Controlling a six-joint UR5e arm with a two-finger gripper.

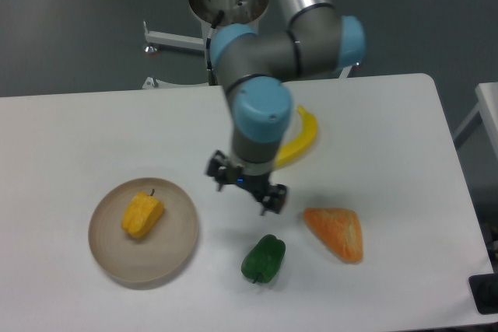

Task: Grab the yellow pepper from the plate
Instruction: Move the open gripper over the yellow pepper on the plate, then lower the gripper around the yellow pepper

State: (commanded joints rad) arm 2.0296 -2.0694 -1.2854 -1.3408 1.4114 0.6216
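The yellow pepper (142, 215) lies on the beige plate (176, 247) at the left of the table, its short dark stem pointing away from the camera. My gripper (246, 186) hangs over the middle of the table, well to the right of the plate and just above the green pepper. Its fingers stand apart with nothing between them, so it is open.
A green pepper (264, 258) lies just below the gripper. An orange wedge-shaped piece (337, 232) rests to the right of it. A yellow banana (299, 141) lies behind the arm, partly hidden by the wrist. The table's right edge is well away from the wedge.
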